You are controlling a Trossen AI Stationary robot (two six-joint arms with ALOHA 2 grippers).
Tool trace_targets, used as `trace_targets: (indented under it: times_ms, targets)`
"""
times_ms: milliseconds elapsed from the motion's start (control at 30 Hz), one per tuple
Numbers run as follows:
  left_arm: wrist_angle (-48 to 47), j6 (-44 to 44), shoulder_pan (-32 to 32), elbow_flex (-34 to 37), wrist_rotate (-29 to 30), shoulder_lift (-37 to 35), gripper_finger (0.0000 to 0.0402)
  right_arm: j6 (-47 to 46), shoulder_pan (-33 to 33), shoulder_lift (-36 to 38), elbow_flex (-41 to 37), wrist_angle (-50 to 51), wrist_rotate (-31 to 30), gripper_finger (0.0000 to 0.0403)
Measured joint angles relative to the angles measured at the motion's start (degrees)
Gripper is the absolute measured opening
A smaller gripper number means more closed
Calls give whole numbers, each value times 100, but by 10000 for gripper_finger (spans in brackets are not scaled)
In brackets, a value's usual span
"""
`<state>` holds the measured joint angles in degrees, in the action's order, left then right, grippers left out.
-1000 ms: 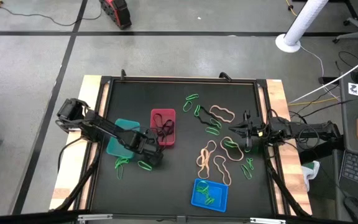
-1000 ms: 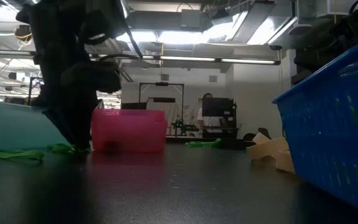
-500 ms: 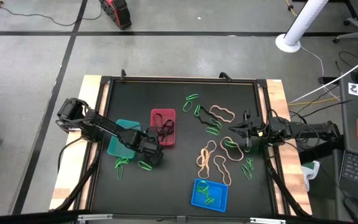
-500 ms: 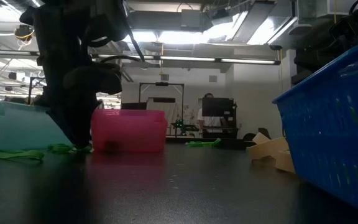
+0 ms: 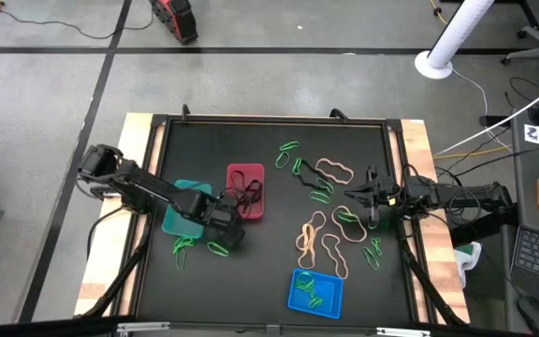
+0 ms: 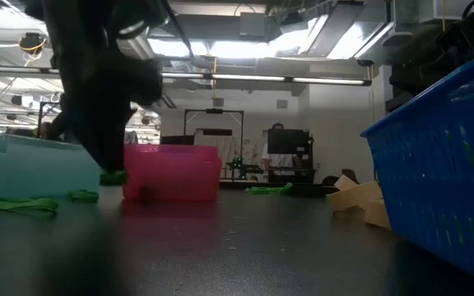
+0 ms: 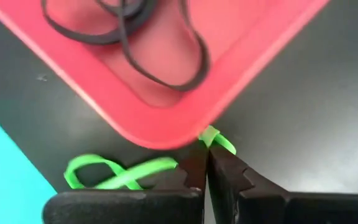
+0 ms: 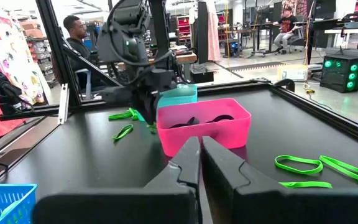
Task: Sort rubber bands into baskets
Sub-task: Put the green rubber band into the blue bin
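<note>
My left gripper [image 5: 225, 232] stands by the near corner of the red basket [image 5: 246, 192] and is shut on a bright green rubber band [image 7: 214, 138]. In the low view the band [image 6: 113, 177] shows just above the table. The red basket holds black bands [image 7: 129, 37]. The teal basket [image 5: 182, 212] stands left of it and the blue basket [image 5: 314, 292], with green bands in it, near the front edge. My right gripper [image 5: 371, 198] is shut and empty at the right, among loose green and tan bands. My left gripper pinches a short bit of the green band [image 7: 211, 135] between its two fingertips [image 7: 194, 163], coming from above and pointing down. The small visible part stands out past the fingertips beside the red basket's corner. In the low view it is clear of the table.
More green bands lie on the table by the teal basket [image 5: 183, 248] and beside my left fingers [image 7: 114, 174]. Green and tan bands are scattered over the table's right half [image 5: 321, 234]. A raised frame edges the black table. People show in the room beyond.
My left gripper has gone up a little, still shut, and the green band it pinches has lifted off the table beside the red basket. The other green bands have stayed where they lay.
</note>
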<state>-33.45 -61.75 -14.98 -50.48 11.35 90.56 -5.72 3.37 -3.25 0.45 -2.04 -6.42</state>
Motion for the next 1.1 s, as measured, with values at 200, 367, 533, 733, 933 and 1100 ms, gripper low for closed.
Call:
trace_targets:
  times_ms: [200,367,533,733,933,1100]
  targets:
    - [233,256,-144,-2,-488,-265,2,0,-1,0,0,0,0,19]
    - [1485,336,-467,-4,-760,-297,1,0,1,-2,0,0,0,19]
    - [3180,469,-777,-7,-447,-297,1,0,0,-1,1,0,0,19]
    - [5150,908,-1108,-15,475,-133,1,0,-1,-2,2,0,0,19]
    - [6053,1359,-1237,-272,886,492,0,0,1,-2,0,0,0,19]
    - [6070,1899,-1237,-997,801,1263,0,0,-1,-2,0,0,0,19]
